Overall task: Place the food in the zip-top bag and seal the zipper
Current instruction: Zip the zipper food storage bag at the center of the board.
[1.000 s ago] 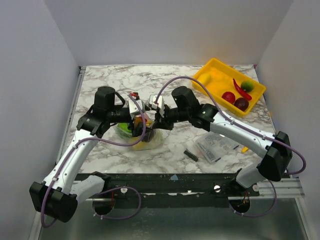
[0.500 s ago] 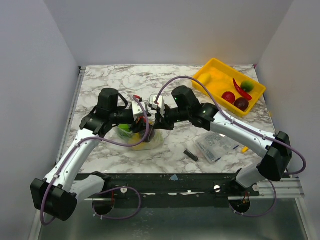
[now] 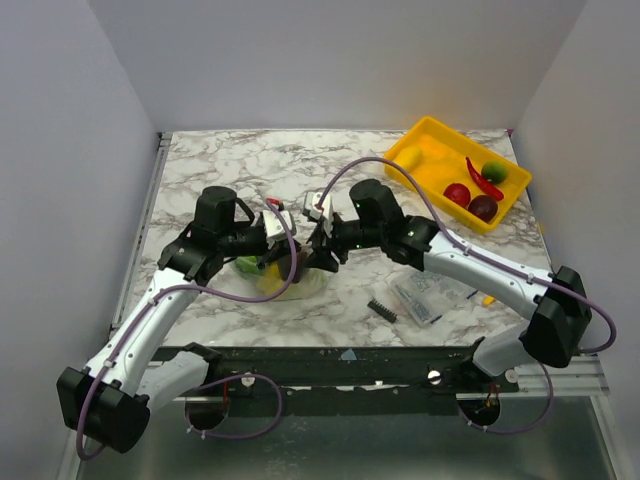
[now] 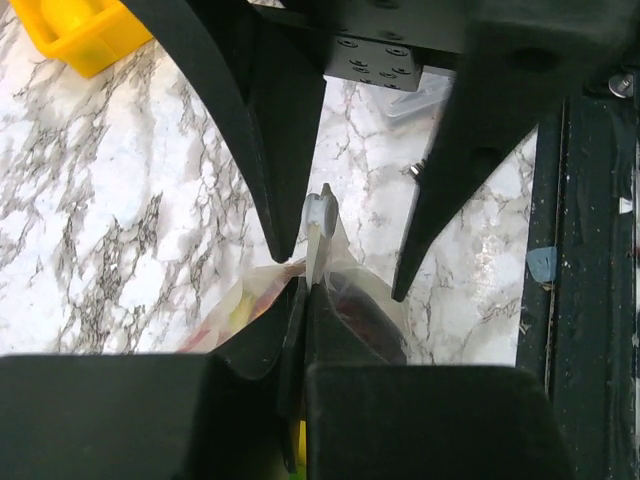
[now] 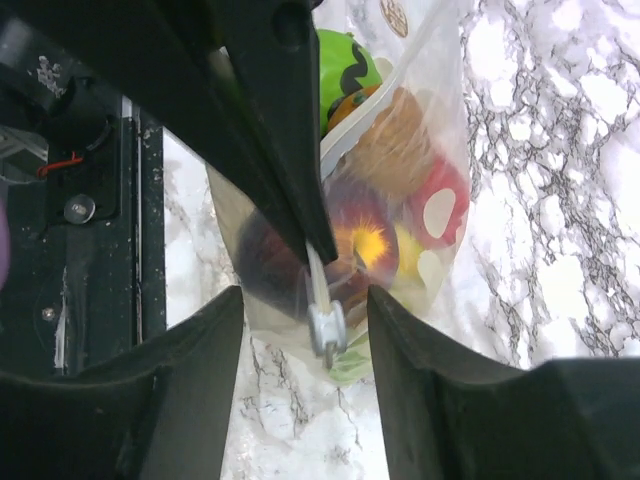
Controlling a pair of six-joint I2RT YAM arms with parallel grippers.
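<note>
Two grippers: they meet tip to tip over the bag (image 3: 287, 282), which lies on the table (image 3: 200, 160) left of centre, near the front edge.
Left gripper (image 4: 300, 295): fingers pressed together on the zipper (image 4: 318, 238), holding the bag's top edge upright.
Right gripper (image 5: 305, 300): fingers apart, one on each side of the white zipper end, apparently not touching it.
Step in hand: judged to be the seal, with the left pinch as anchor and the right about to take the strip.
Doing it well: keep the left pinch firm. Close the right fingers squarely on the strip just beside it, then draw along the mouth in one level line so the tracks mate.
Risk: the film looks soft, so a skewed or lifting pull would likely crumple the mouth or slip off.
Bag contents: a green ball (image 5: 345, 65), a kiwi (image 5: 400, 150), a purple piece (image 5: 350, 235) and a red piece (image 5: 440, 210), all seen through the film.
Tray (image 3: 425, 135): far right corner, well apart from the bag. It holds a chili (image 3: 483, 180), a green fruit (image 3: 494, 170), a red fruit (image 3: 457, 193) and a dark fruit (image 3: 483, 207).
Progress: sealing now would leave that food out, so check before you close.
Packet (image 3: 430, 290), ridged piece (image 3: 381, 309): right of the bag, no part of your job.
</note>
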